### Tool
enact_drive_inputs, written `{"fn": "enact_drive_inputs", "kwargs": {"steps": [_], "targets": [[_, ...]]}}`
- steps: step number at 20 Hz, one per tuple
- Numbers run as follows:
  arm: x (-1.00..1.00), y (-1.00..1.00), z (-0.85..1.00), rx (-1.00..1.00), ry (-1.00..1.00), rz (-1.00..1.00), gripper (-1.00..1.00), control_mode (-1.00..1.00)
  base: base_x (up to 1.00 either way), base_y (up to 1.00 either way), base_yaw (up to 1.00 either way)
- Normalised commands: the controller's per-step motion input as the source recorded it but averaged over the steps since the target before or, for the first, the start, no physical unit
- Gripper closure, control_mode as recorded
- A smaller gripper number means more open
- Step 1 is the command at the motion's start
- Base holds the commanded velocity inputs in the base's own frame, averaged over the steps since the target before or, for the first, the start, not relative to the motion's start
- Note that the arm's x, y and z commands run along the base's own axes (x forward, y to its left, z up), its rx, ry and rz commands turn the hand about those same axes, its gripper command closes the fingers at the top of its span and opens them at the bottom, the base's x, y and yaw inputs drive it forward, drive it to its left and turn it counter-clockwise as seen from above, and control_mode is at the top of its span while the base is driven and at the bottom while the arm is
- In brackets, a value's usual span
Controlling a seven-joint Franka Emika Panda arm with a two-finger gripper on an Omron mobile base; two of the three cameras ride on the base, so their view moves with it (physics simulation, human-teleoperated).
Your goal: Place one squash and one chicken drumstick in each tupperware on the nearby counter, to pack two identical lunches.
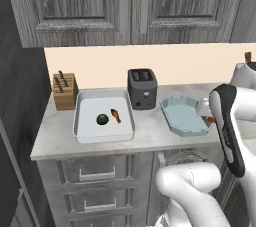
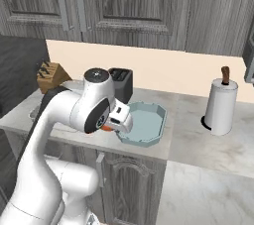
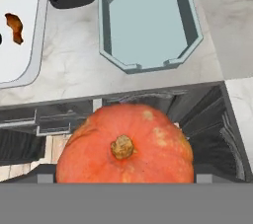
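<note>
orange-red round squash [image 3: 126, 146] sits right under my hand camera, stem up, pressed in between the sides of the tool [image 3: 126, 181]. i read the tool as spread wide and closed on that squash, carrying it. from the hand view the squash hangs out past the front edge of the pale grey speckled stone surface [image 3: 69, 60], over the dark wood-grain cabinet fronts [image 3: 207, 114]. in the right base view a sliver of orange shows under the white wrist, just beside the pale blue-green octagonal tupperware [image 2: 144, 122].

that octagonal tupperware has nothing in it, as far as i can see from the hand view [image 3: 148, 18]. left of it stands the black toaster [image 1: 142, 88], and left again lies the large white rectangular tupperware with grey rim [image 1: 82, 121]. inside it i see the dark green round squash [image 1: 102, 119] and one glossy orange-brown chicken drumstick [image 1: 116, 115], close together but apart.

a wooden knife block [image 1: 64, 91] stands at the far left of the surface. a white paper towel roll on a holder [image 2: 221, 105] stands well to the right.
</note>
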Motion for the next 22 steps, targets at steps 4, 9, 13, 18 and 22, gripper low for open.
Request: {"fn": "enact_drive_inputs", "kwargs": {"steps": [4,9,13,18,22], "targets": [[0.9,-0.34,-0.38,0.0,0.09,0.0,1.0,-1.0,0.0,0.0,0.0],[0.79,-0.07,-0.45,0.0,0.02,0.0,1.0,-1.0,0.0,0.0,0.0],[0.79,0.0,-0.44,0.0,0.0,0.0,1.0,-1.0,0.0,0.0,0.0],[0.42,0.0,-0.48,0.0,0.0,0.0,1.0,-1.0,0.0,0.0,0.0],[0.33,0.0,-0.37,0.0,0.0,0.0,1.0,-1.0,0.0,0.0,0.0]]}}
